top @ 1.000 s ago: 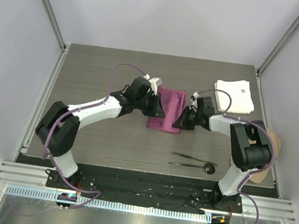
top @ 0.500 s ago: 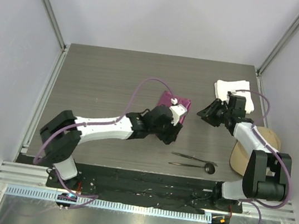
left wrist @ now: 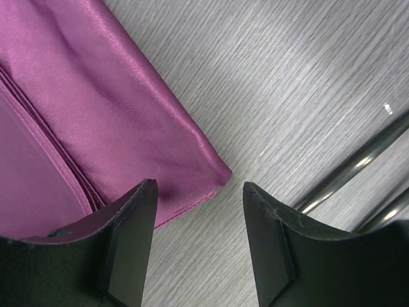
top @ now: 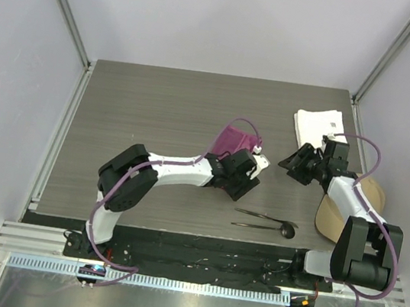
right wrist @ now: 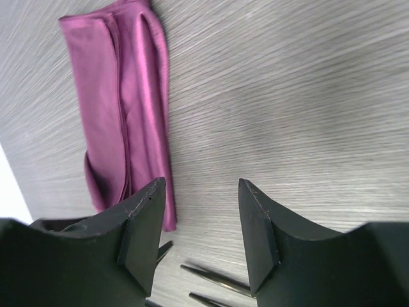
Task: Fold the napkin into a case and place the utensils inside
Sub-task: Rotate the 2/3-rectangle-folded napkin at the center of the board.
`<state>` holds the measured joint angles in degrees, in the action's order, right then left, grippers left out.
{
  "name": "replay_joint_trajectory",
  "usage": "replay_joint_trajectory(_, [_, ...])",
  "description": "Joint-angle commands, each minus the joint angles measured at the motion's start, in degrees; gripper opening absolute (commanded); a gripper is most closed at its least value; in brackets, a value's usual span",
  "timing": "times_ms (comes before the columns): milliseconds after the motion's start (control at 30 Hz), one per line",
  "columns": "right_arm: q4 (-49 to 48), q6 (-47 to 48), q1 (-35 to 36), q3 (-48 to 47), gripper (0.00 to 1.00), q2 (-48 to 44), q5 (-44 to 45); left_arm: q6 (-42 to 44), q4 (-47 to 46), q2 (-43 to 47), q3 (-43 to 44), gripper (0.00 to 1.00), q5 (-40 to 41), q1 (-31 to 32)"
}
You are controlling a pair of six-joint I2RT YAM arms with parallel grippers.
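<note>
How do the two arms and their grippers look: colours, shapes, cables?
The left arm and the right arm have white links with bulky black joints. A thin purple cable loops along each. The left gripper and the right gripper each have two matte black fingers, flat and wedge-shaped with angled tips. I see no markings.
</note>
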<state>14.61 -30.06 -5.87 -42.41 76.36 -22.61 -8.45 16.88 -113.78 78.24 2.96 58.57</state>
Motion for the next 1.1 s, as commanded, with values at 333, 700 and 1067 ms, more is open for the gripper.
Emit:
replay_joint_trajectory(333, [-4.59,0.71,-0.11,1.46,0.55,-1.21,-6.74,4.31,2.54,-4.43,2.45,0.52,3.10,0.41])
replay_joint_trajectory(700, [-8.09,-0.26,0.07,3.74,0.55,0.80,-9.98,4.23,1.75,-5.58,1.31,0.22,4.68,1.11])
replay_joint_trajectory(1067, [-24.27,-11.15,5.69,6.56,0.65,9.42,-12.81,-3.41,-6.14,5.57,-5.81,0.06,2.67,0.67])
